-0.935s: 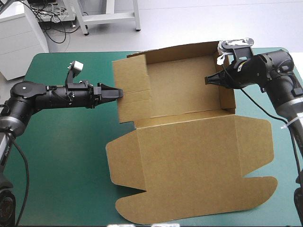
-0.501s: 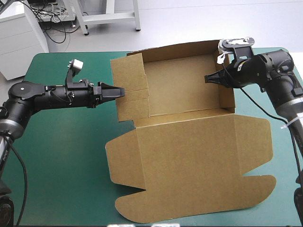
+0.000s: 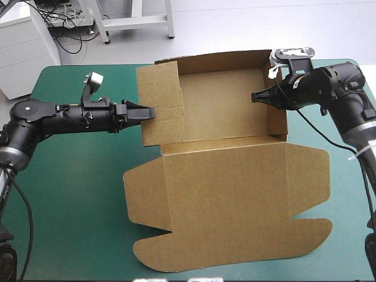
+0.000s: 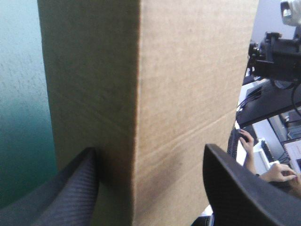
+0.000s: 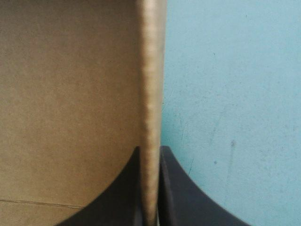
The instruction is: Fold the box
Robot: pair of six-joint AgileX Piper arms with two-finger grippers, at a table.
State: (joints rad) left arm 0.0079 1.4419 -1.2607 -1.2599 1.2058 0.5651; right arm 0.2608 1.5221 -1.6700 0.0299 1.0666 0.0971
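Observation:
The brown box [image 3: 223, 188] lies mid-table as an open tray at the back, its lid flat toward the front edge. My left gripper [image 3: 150, 112] is at the tray's left wall [image 3: 158, 106]. In the left wrist view its black fingers [image 4: 70, 188] stand wide apart, open, with that wall [image 4: 188, 70] between them. My right gripper [image 3: 255, 97] reaches in from the right at the tray's right wall [image 3: 276, 117]. Its fingers [image 5: 176, 188] are all but shut, pinching the wall's upright edge [image 5: 151, 94].
Bare teal-green cover [image 3: 76, 194] stretches left of the lid and along the right side [image 5: 235, 94]. The lid's rounded flaps [image 3: 235, 252] reach close to the table's front edge. Past the box wall, the right arm [image 4: 277, 52] shows in the left wrist view.
The whole box has slid a little to the left and back. The right gripper moved left with the wall it holds. The left gripper stays at the left wall.

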